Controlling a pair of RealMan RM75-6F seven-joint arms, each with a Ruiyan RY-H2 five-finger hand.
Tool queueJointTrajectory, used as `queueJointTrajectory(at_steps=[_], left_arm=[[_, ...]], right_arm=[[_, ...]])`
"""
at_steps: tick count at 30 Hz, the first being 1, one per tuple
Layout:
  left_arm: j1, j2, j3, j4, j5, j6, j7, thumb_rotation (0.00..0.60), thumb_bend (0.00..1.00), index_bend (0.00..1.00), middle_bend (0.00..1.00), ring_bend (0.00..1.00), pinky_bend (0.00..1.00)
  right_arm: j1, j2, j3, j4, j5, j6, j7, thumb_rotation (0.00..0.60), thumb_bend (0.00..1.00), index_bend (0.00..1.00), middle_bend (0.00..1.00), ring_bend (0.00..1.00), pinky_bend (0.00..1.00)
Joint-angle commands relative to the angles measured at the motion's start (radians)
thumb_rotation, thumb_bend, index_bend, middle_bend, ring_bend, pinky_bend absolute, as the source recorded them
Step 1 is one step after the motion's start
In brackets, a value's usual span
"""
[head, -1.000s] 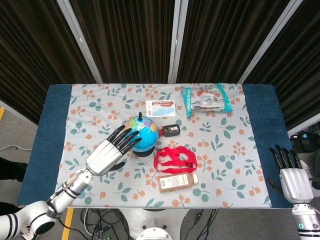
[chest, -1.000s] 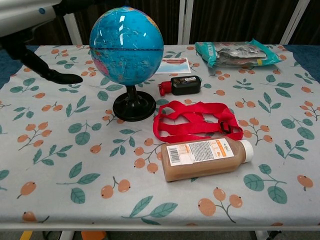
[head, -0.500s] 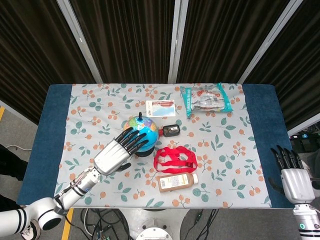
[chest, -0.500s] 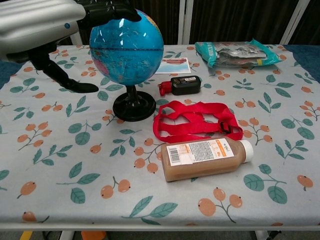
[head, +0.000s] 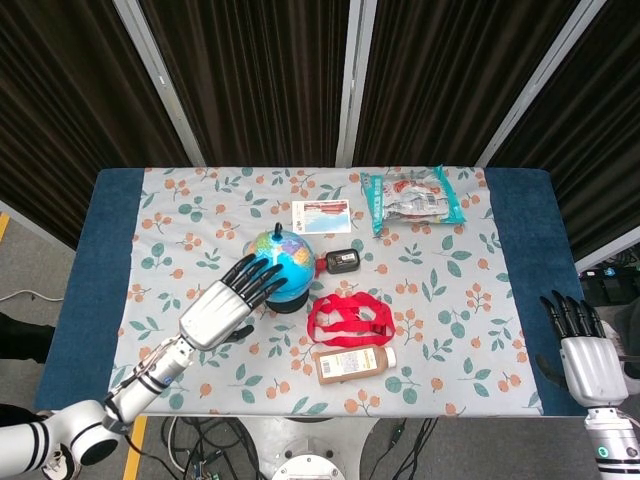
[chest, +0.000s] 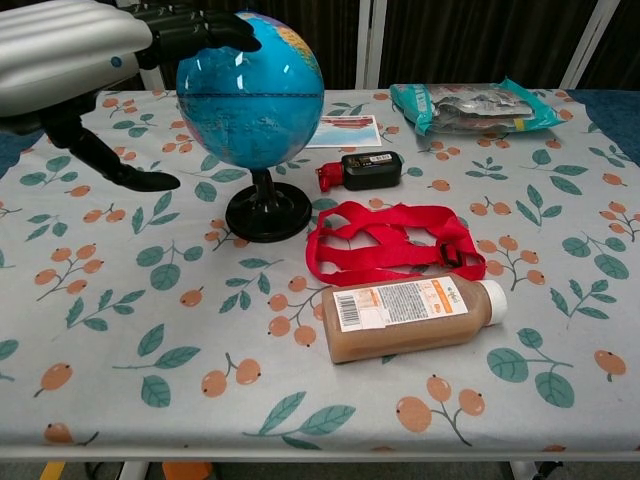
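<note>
A small blue globe (head: 284, 262) on a black stand sits mid-table; in the chest view the globe (chest: 250, 95) stands upright. My left hand (head: 220, 305) reaches in from the lower left with its fingers spread. Its dark fingertips (chest: 205, 25) lie on the globe's upper left side, and the thumb hangs apart below. It grips nothing. My right hand (head: 585, 360) hovers off the table's near right corner, fingers apart and empty, and shows only in the head view.
Right of the globe lie a black device (chest: 370, 170), a red strap (chest: 385, 240) and a brown bottle (chest: 410, 312) on its side. A picture card (chest: 345, 130) and a snack bag (chest: 470, 105) sit further back on the floral tablecloth (chest: 120, 340).
My left hand moved in over the globe's top and its fingers now rest on it. The globe's map has turned under them. The right hand stayed put.
</note>
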Motion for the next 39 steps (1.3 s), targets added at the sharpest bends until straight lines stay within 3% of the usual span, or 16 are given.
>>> queueJointTrajectory(at_steps=[1, 7, 17, 27, 39], left_arm=[[0.023, 0.024, 0.014, 0.006, -0.015, 0.019, 0.005, 0.600, 0.18, 0.04, 0.02, 0.00, 0.00], [0.104, 0.102, 0.051, 0.014, -0.074, 0.073, -0.016, 0.600, 0.18, 0.04, 0.05, 0.00, 0.00], [0.178, 0.170, 0.056, 0.012, -0.076, 0.178, -0.071, 0.600, 0.18, 0.04, 0.05, 0.00, 0.00], [0.070, 0.112, 0.006, -0.040, 0.019, 0.109, -0.025, 0.600, 0.18, 0.04, 0.05, 0.00, 0.00], [-0.043, 0.023, -0.026, -0.039, 0.024, 0.000, -0.037, 0.600, 0.18, 0.04, 0.04, 0.00, 0.00]], right_arm=[[-0.001, 0.001, 0.000, -0.003, 0.000, 0.002, 0.000, 0.600, 0.18, 0.00, 0.00, 0.00, 0.00], [0.001, 0.001, 0.001, -0.007, 0.003, -0.003, -0.010, 0.600, 0.18, 0.00, 0.00, 0.00, 0.00], [0.006, -0.003, 0.000, -0.019, 0.003, -0.011, -0.033, 0.600, 0.18, 0.00, 0.00, 0.00, 0.00], [0.006, -0.003, 0.000, -0.018, 0.005, -0.012, -0.029, 0.600, 0.18, 0.00, 0.00, 0.00, 0.00], [0.003, -0.004, 0.001, 0.004, 0.018, -0.018, 0.000, 0.600, 0.18, 0.00, 0.00, 0.00, 0.00]])
